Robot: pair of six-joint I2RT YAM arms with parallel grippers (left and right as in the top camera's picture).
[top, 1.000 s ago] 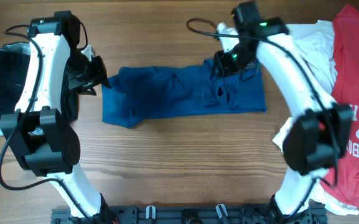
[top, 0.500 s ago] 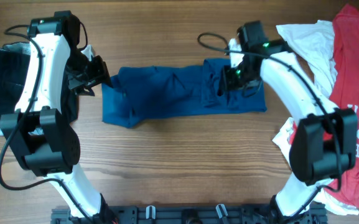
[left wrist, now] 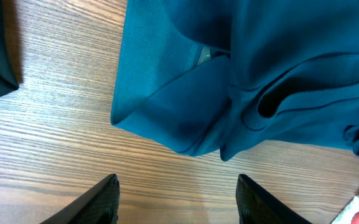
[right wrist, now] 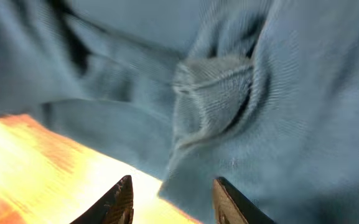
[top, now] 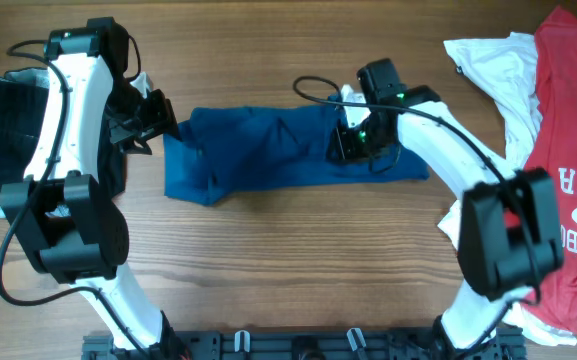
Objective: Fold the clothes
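Note:
A blue garment (top: 288, 150) lies folded into a long band across the middle of the wooden table. My left gripper (top: 158, 122) hangs at its left end, open and empty; the left wrist view shows the folded blue corner (left wrist: 185, 118) just ahead of the fingers (left wrist: 176, 202). My right gripper (top: 353, 140) is low over the garment's right part, open, with a bunched fold of blue cloth (right wrist: 216, 93) just ahead of its fingers (right wrist: 173, 199). The right wrist view is blurred.
A dark folded garment (top: 13, 120) lies at the left edge. A white garment (top: 498, 70) and a red printed shirt (top: 568, 150) are heaped at the right. Bare wood (top: 288, 260) fills the front of the table.
My right gripper has moved left and down from the garment's upper right corner onto its right part. The left arm has not moved.

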